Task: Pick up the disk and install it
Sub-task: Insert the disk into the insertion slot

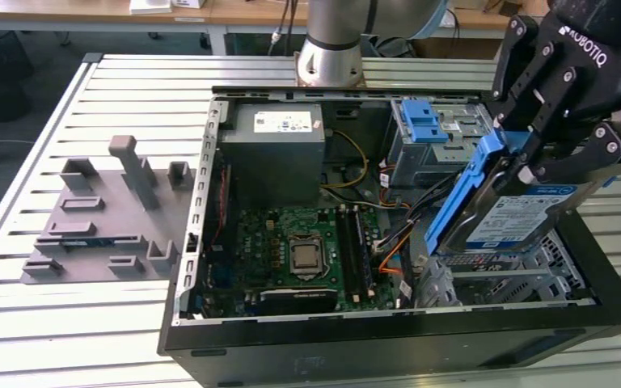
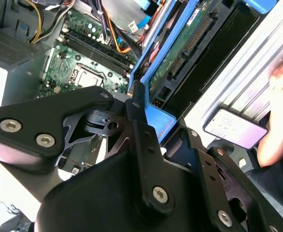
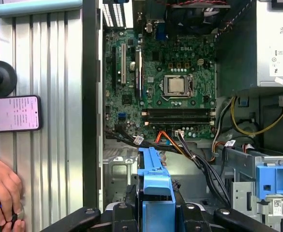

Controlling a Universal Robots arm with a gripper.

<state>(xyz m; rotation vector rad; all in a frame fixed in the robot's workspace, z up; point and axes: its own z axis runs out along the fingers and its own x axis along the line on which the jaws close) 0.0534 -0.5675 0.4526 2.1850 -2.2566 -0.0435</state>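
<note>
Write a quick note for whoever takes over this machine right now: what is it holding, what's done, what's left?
Pincer: shut on the disk.
Disk: held tilted above the open computer case, at the exterior view's right.
Done: disk picked up.
Left: not yet installed in the case.
Note: a person's hand is over the table beside the case.

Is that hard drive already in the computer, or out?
Out. The hand grips the hard drive by its blue rails, holding it tilted above the open computer case.

Silver, blue-railed, blue-and-white-labelled disk (image 1: 517,217); green motherboard (image 1: 280,242).
</note>
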